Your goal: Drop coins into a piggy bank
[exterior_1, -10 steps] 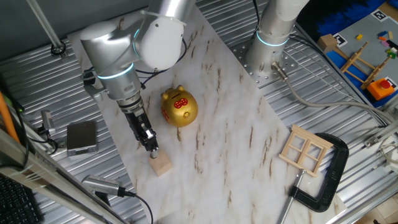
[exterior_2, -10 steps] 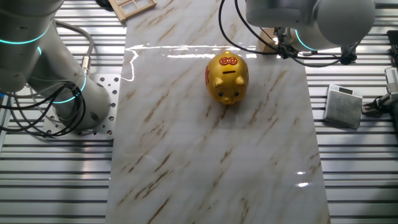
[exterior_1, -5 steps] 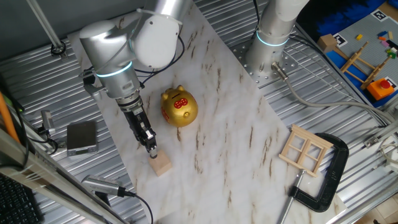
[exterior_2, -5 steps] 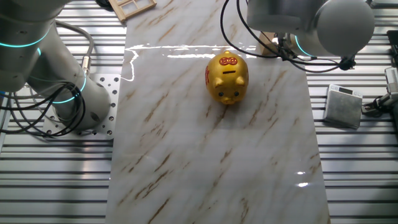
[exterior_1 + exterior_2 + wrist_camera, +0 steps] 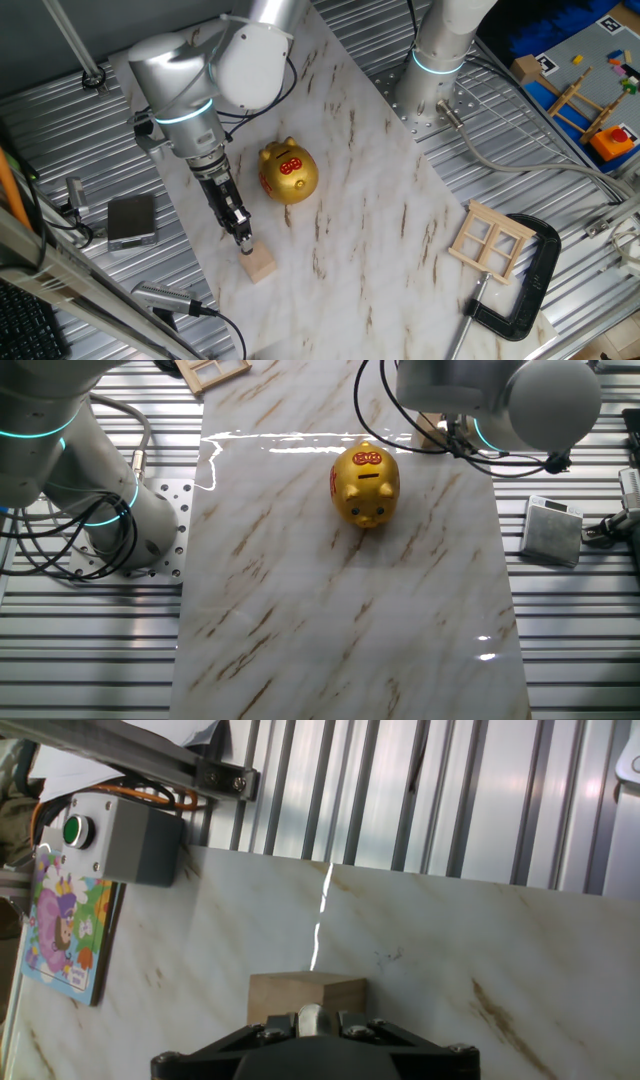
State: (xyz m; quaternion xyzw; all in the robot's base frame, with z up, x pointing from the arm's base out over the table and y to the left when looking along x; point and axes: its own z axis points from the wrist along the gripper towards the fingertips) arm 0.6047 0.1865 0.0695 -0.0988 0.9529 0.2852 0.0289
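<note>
Gold and glossy, the round piggy bank sits upright on the marble counter, its snout facing away from the wooden cube, where the fingers pinch a coin.

Small dark grey round coin mostly hidden between gripper fingertips. Pale wooden cube partly covered. Jaw gap narrow.

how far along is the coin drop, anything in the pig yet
No drop is visible. The gripper is down at the top of the wooden cube, and in the hand view a small rounded edge, probably the coin, sits between the fingertips on the cube. A firm grip cannot be confirmed. Still left: lift, carry to the piggy bank and release at its slot.
</note>
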